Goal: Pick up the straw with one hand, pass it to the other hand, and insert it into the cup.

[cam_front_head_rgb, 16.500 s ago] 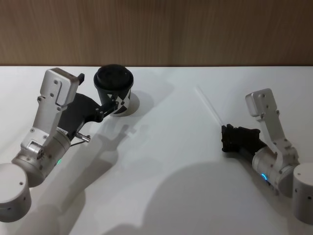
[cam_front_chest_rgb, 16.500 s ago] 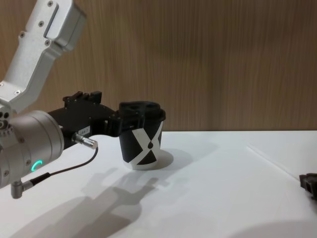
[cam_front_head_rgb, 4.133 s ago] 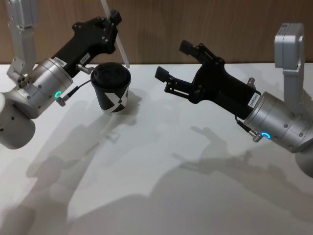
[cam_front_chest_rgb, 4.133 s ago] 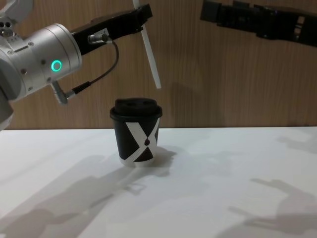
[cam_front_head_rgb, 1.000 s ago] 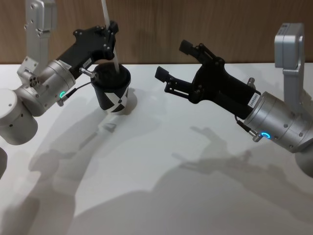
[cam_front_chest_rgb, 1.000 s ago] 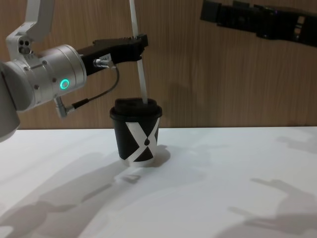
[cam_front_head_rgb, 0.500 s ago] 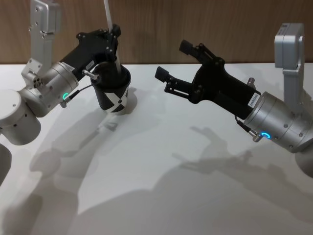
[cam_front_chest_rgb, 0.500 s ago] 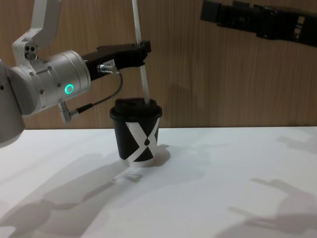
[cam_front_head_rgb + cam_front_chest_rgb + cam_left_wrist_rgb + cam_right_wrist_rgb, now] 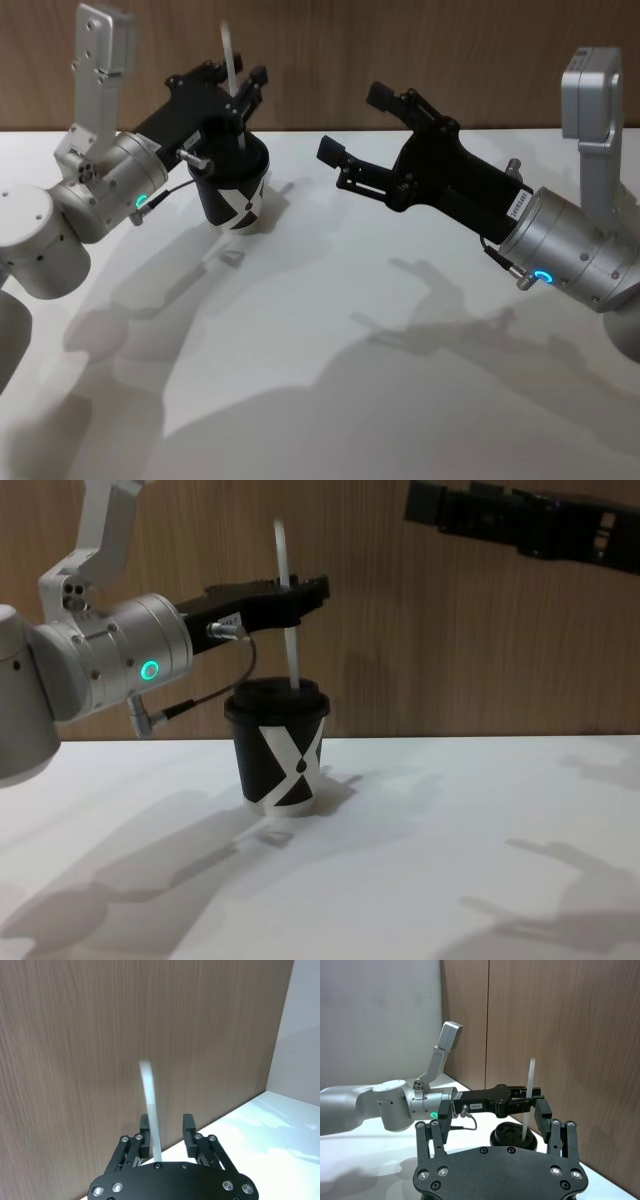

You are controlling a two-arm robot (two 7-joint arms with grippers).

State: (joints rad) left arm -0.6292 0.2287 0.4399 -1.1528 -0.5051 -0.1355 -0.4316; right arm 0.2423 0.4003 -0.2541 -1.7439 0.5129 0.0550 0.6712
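The black cup (image 9: pixel 232 190) with the white X (image 9: pixel 280 755) stands upright on the white table at the back left. The white straw (image 9: pixel 229 55) rises steeply out of its lid (image 9: pixel 282 555), its lower end inside the cup. My left gripper (image 9: pixel 245 85) hovers just above the lid (image 9: pixel 305 590), partly open, with the straw (image 9: pixel 150 1095) leaning against one finger. My right gripper (image 9: pixel 355 125) hangs open and empty, raised to the right of the cup (image 9: pixel 425 502). From the right wrist view the cup (image 9: pixel 512 1137) and the straw (image 9: pixel 530 1085) show beyond its spread fingers (image 9: pixel 542 1110).
The white table (image 9: pixel 350 400) spreads wide in front of the cup and carries only shadows. A brown wood-panel wall (image 9: pixel 450 640) closes off the back, close behind the cup.
My left gripper is opening around the straw, and the straw has slid down into the cup so its top end now shows. The right arm has risen and its gripper has opened.
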